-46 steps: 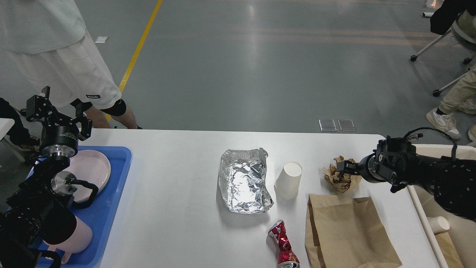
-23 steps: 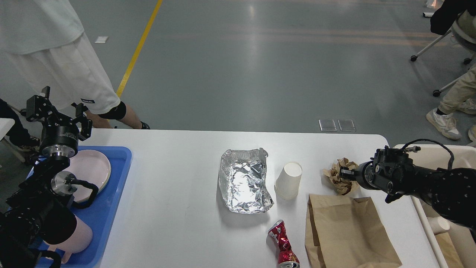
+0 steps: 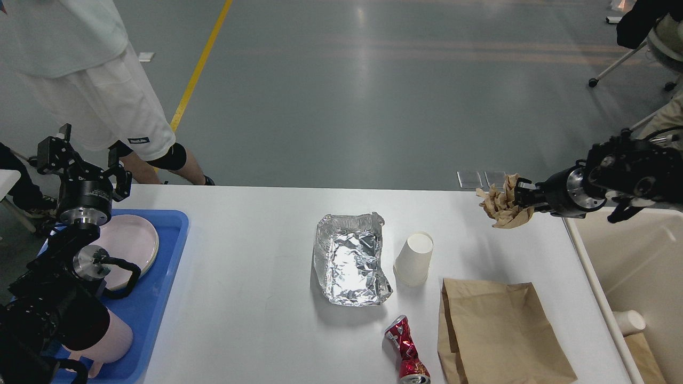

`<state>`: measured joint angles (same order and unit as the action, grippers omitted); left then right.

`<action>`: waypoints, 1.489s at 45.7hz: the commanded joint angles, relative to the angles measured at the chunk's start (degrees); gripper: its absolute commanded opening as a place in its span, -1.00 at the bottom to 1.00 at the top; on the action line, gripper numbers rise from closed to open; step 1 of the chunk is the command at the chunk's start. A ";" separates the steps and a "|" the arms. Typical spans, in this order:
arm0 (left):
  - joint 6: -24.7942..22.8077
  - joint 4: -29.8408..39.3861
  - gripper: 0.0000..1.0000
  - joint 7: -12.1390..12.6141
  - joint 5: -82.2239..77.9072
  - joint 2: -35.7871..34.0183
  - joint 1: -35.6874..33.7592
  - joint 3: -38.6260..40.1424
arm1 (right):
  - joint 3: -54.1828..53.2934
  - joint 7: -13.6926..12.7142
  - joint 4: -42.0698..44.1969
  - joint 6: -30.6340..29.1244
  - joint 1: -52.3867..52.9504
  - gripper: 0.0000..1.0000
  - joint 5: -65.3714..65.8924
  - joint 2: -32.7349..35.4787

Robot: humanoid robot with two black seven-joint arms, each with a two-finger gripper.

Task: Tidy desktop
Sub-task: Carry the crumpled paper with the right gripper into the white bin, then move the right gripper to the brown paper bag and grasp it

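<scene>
Lifted off the desktop (image 3: 256, 277) since a second ago, the paper wad (image 3: 500, 206) now hangs in the air by the table's far right corner, clenched in the right gripper (image 3: 518, 193). That arm has risen and drawn back; it reaches in from the right edge, gripper pointing steeply down, above the beige bin (image 3: 635, 256).

Only the head view is given. The desktop is a large white matte rectangle with rounded corners, filling the lower middle of the picture. On it lie a crumpled foil tray (image 3: 350, 259), a white paper cup (image 3: 414, 257) just beside it, a flat brown bag (image 3: 501, 333) and a crushed red can (image 3: 406, 356) (near the front edge).

The left gripper (image 3: 84, 160) points about level toward the far side, fingers spread and empty, over a blue tray (image 3: 160, 298) holding a pink plate (image 3: 133, 240).
</scene>
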<state>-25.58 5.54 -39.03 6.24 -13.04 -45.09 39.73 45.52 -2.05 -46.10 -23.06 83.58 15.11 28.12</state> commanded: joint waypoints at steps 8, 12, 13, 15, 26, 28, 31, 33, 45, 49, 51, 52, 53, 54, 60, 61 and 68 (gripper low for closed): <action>0.00 0.00 0.94 -0.08 0.00 0.04 0.00 0.00 | -1.84 0.03 -2.59 -16.22 17.39 -1.00 -0.08 8.79; 0.00 0.00 0.94 0.01 0.00 0.04 0.00 0.00 | -1.84 -0.06 -2.50 -17.54 20.92 -1.00 -0.08 10.11; 0.00 0.00 0.94 0.01 0.00 0.04 0.00 0.00 | -1.84 -0.06 -2.33 -17.46 21.18 -1.00 -0.08 10.37; 0.00 0.00 0.94 0.01 0.00 -0.05 0.00 0.00 | -1.84 -0.06 -1.80 -17.02 21.10 -1.00 -0.08 10.90; 0.00 0.00 0.94 0.01 0.00 -0.05 0.00 0.00 | -0.79 -0.15 6.28 -0.78 2.14 -1.00 -0.17 11.43; 0.00 0.00 0.94 -0.08 0.00 0.04 0.00 0.00 | -1.40 -0.15 7.86 3.00 -2.79 -1.00 -0.25 11.43; 0.00 0.00 0.94 0.01 0.00 -0.05 0.00 0.00 | -1.75 -0.15 8.92 7.93 -8.86 -1.00 -0.43 11.43; 0.00 0.00 0.94 0.01 0.00 0.04 0.00 0.00 | -1.75 -0.15 9.19 11.18 -13.42 -1.00 -1.04 11.78; 0.00 0.00 0.94 0.01 0.00 0.04 0.00 0.00 | -2.28 -0.14 23.06 16.03 -32.59 -0.10 -1.92 8.00; 0.00 0.00 0.94 0.01 0.00 0.04 0.00 0.00 | -2.28 -0.06 26.15 16.47 -35.15 0.97 -1.92 6.59; 0.00 0.00 0.94 0.01 0.00 0.04 0.00 0.00 | -2.28 -0.06 26.33 16.56 -35.68 1.00 -1.92 6.42; 0.00 0.00 0.94 0.01 0.00 -0.05 0.00 0.00 | -2.19 -0.06 26.33 16.56 -35.94 1.00 -1.92 6.42; 0.00 0.00 0.94 0.01 0.00 -0.05 0.00 0.00 | -2.28 -0.06 26.24 16.47 -36.21 1.00 -1.92 6.33; 0.00 0.00 0.94 0.01 0.00 0.04 0.00 0.00 | -2.19 -0.06 26.24 16.47 -36.47 1.00 -1.92 6.33; 0.00 0.00 0.94 0.01 0.00 0.04 0.00 0.00 | -1.67 -0.06 25.89 15.50 -36.65 1.00 -1.84 6.50; 0.00 0.00 0.94 0.01 0.00 0.04 0.00 0.00 | -1.58 -0.06 25.89 15.50 -36.56 1.00 -1.75 6.59; 0.00 0.00 0.94 0.01 0.00 0.04 0.00 0.00 | -0.96 -0.14 25.62 15.41 -34.72 1.00 -1.31 5.54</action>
<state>-25.58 5.54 -39.04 6.24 -13.03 -45.09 39.73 44.08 -2.11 -20.22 -7.54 47.29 13.37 34.63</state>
